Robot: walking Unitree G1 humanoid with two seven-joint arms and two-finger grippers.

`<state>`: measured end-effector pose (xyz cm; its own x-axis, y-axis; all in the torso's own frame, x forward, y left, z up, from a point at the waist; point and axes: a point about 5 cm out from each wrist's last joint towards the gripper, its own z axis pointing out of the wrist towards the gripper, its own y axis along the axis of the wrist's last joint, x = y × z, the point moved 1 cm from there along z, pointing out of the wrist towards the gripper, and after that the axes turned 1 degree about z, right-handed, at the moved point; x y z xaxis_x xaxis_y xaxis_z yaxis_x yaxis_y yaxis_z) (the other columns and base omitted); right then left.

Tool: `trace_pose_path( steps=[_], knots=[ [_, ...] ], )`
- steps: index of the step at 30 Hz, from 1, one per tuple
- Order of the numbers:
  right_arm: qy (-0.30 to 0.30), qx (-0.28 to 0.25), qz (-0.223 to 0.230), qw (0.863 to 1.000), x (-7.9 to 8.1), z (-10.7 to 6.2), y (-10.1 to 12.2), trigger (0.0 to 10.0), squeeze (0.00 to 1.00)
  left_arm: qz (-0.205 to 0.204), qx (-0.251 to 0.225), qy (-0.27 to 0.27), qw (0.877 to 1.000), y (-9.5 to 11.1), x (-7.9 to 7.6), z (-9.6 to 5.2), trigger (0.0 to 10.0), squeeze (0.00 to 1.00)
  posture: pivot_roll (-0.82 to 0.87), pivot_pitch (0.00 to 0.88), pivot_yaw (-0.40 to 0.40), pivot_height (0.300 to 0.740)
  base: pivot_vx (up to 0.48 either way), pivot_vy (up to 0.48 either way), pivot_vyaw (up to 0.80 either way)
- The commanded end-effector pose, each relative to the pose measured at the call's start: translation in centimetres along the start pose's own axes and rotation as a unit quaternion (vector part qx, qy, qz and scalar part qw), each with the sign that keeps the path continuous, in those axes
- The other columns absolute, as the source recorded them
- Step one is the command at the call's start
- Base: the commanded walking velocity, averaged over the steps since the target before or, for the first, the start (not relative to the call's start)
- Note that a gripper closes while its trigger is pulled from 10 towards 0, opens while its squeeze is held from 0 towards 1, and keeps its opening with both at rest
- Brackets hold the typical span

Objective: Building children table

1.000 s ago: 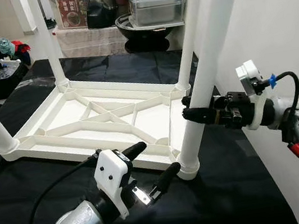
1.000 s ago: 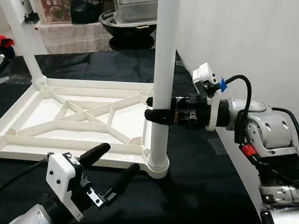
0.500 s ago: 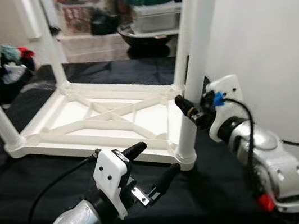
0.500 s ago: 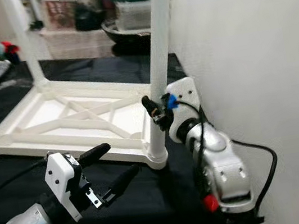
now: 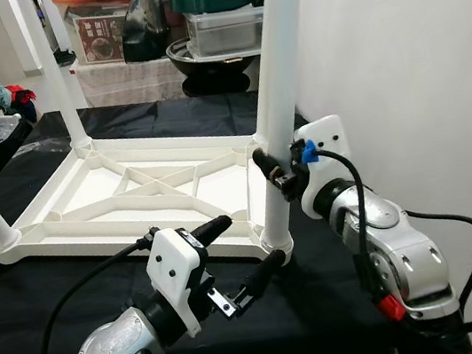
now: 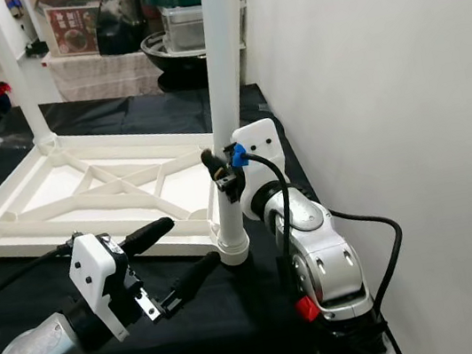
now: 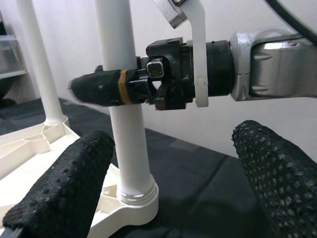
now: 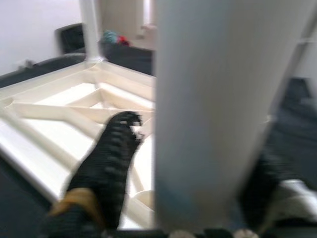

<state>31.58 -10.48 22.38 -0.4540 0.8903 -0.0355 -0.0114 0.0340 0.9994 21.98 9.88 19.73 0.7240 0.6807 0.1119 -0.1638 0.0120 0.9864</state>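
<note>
Your right end effector [image 5: 272, 168] is open around the white plastic tube leg [image 5: 277, 107], 1 black finger on each side, approx mid-height. That leg is standing upright in the near-right corner socket of the upside-down white plastic children's tabletop [image 5: 131, 194], which is lying on the black-covered counter [image 5: 328, 306]. Your left end effector [image 5: 241, 257] is hovering w/ fingers spread, near the leg's base, not touching.
</note>
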Motion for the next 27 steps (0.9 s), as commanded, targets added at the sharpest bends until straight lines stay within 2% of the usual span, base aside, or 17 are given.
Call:
trace_pose_path(
  steps=[1, 2, 5, 7, 8, 11, 12, 14, 15, 16, 17, 18, 21, 22, 25, 26, 27],
  knots=[
    [0.039, -0.034, -0.004, 0.999, 0.0, 0.1, 1.1, 10.0, 1.00, -0.010, 0.006, 0.001, 1.000, -0.3, -0.1, 0.1, 10.0, 0.00, -0.03, 0.034, -0.090, 0.740, 0.000, 0.000, 0.00],
    [0.084, -0.043, -0.008, 0.996, -0.1, -0.1, 1.5, 10.0, 1.00, -0.009, 0.006, 0.001, 1.000, -0.3, -0.1, 0.1, 10.0, 0.00, -0.03, 0.036, -0.092, 0.740, 0.000, 0.000, 0.00],
    [0.140, -0.048, -0.007, 0.989, -1.0, -0.4, 1.9, 10.0, 1.00, -0.009, 0.006, 0.003, 1.000, -0.3, 0.0, 0.0, 10.0, 0.00, -0.03, 0.041, -0.092, 0.740, 0.000, 0.000, 0.00],
    [0.151, -0.048, -0.006, 0.987, -1.2, -0.5, 2.1, 10.0, 1.00, -0.009, 0.007, 0.004, 1.000, -0.3, 0.0, 0.0, 10.0, 0.00, -0.03, 0.041, -0.092, 0.740, 0.000, 0.000, 0.00],
    [0.185, -0.046, -0.030, 0.981, -2.2, -1.0, 2.4, 10.0, 1.00, -0.009, 0.007, 0.004, 1.000, -0.3, -0.1, -0.1, 10.0, 0.00, -0.02, 0.051, -0.094, 0.740, 0.000, 0.000, 0.00],
    [0.208, -0.040, -0.056, 0.976, -3.2, -1.5, 2.7, 10.0, 1.00, -0.010, 0.008, 0.004, 1.000, -0.3, -0.2, -0.1, 10.0, 0.00, -0.01, 0.054, -0.096, 0.740, 0.000, 0.000, 0.00],
    [0.244, -0.030, -0.067, 0.967, -4.5, -2.3, 3.3, 10.0, 1.00, -0.011, 0.010, 0.005, 1.000, -0.3, -0.3, -0.2, 10.0, 0.00, -0.01, 0.059, -0.096, 0.740, 0.000, 0.000, 0.00],
    [0.244, -0.030, -0.067, 0.967, -4.5, -2.3, 3.3, 10.0, 1.00, -0.011, 0.010, 0.005, 1.000, -0.3, -0.3, -0.2, 10.0, 0.00, -0.01, 0.059, -0.096, 0.740, 0.000, 0.000, 0.00],
    [0.266, -0.027, -0.065, 0.961, -5.6, -2.9, 3.9, 10.0, 1.00, -0.011, 0.011, 0.005, 1.000, -0.3, -0.3, -0.3, 10.0, 0.00, -0.01, 0.061, -0.096, 0.740, 0.000, 0.000, 0.00],
    [0.266, -0.027, -0.065, 0.961, -5.6, -2.9, 3.9, 10.0, 1.00, -0.011, 0.011, 0.005, 1.000, -0.3, -0.3, -0.3, 10.0, 0.00, -0.01, 0.061, -0.096, 0.740, 0.000, 0.000, 0.00],
    [0.266, -0.030, -0.066, 0.961, -6.7, -3.0, 4.5, 10.0, 0.00, -0.011, 0.013, 0.004, 1.000, -0.3, -0.4, -0.4, 10.0, 0.00, 0.00, 0.065, -0.094, 0.740, 0.000, 0.000, 0.00],
    [0.275, -0.051, -0.049, 0.959, -7.8, -3.0, 5.5, 10.0, 0.00, -0.014, 0.013, 0.005, 1.000, -0.3, -0.5, -0.4, 10.0, 0.00, 0.00, 0.065, -0.094, 0.740, 0.000, 0.000, 0.00],
    [0.287, -0.057, -0.044, 0.955, -7.9, -3.0, 5.7, 10.0, 0.00, -0.013, 0.013, 0.005, 1.000, -0.2, -0.5, -0.5, 10.0, 0.00, 0.01, 0.068, -0.091, 0.740, 0.000, 0.000, 0.00],
    [0.314, -0.062, -0.041, 0.947, -8.1, -3.2, 5.8, 10.0, 0.00, -0.012, 0.015, 0.004, 1.000, -0.2, -0.5, -0.6, 10.0, 0.00, 0.02, 0.071, -0.090, 0.740, 0.000, 0.000, 0.00],
    [0.334, -0.068, -0.031, 0.939, -8.5, -3.3, 5.9, 10.0, 0.00, -0.011, 0.018, 0.005, 1.000, -0.1, -0.5, -0.9, 10.0, 0.00, 0.04, 0.074, -0.087, 0.740, 0.000, 0.000, 0.00],
    [0.345, -0.071, -0.025, 0.936, -8.8, -3.3, 5.9, 5.2, 0.00, -0.010, 0.020, 0.006, 1.000, -0.1, -0.5, -1.0, 10.0, 0.00, 0.04, 0.073, -0.087, 0.740, 0.000, 0.000, 0.00],
    [0.345, -0.071, -0.025, 0.936, -8.8, -3.3, 5.9, 5.2, 0.00, -0.010, 0.020, 0.006, 1.000, -0.1, -0.5, -1.0, 10.0, 0.00, 0.04, 0.073, -0.087, 0.740, 0.000, 0.000, 0.00]
  ],
)
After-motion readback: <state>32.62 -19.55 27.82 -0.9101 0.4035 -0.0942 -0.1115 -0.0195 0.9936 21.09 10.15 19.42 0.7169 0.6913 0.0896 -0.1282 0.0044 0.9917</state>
